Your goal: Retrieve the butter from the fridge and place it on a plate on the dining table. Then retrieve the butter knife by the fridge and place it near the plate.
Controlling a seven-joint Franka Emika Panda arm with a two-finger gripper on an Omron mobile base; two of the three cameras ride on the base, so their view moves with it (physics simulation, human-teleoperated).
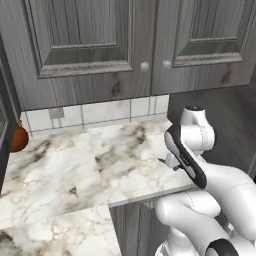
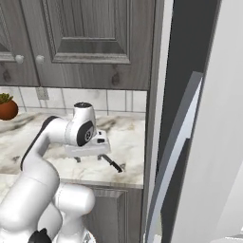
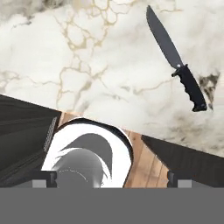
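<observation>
knife: butter knife (image 3: 176,59) lies flat on the marble desk (image 1: 60,170), black handle, dark blade. In the hand view the blade points up-left, the handle down-right. In the right base view (image 2: 113,164) it sits near the desk's front edge, close to the fridge side.
knife vs jaws: apart, nothing touching it. In the hand view it lies off to the upper right, not between the finger tips.
jaws: gripper (image 2: 88,158) spread as wide as it goes, holding nothing. It points down and hangs just above the desk, left of the knife in the right base view. One fingertip (image 3: 43,179) sits at the bottom left of the hand view, the other at bottom right.
arm: white, bent over the desk's front edge; its wrist hides the knife spot in the left base view.
desk: white marble with brown-gold veins, dark grey cabinet fronts below it.
fridge: grey fridge (image 2: 209,142) fills the right side of the right base view, one long pale edge slanting down its front.
wall: white tile strip (image 1: 100,112) behind the desk, grey wall cabinets (image 1: 90,45) with round knobs above.
far side: potted plant in a brown pot (image 2: 7,107) at the desk's back left.
</observation>
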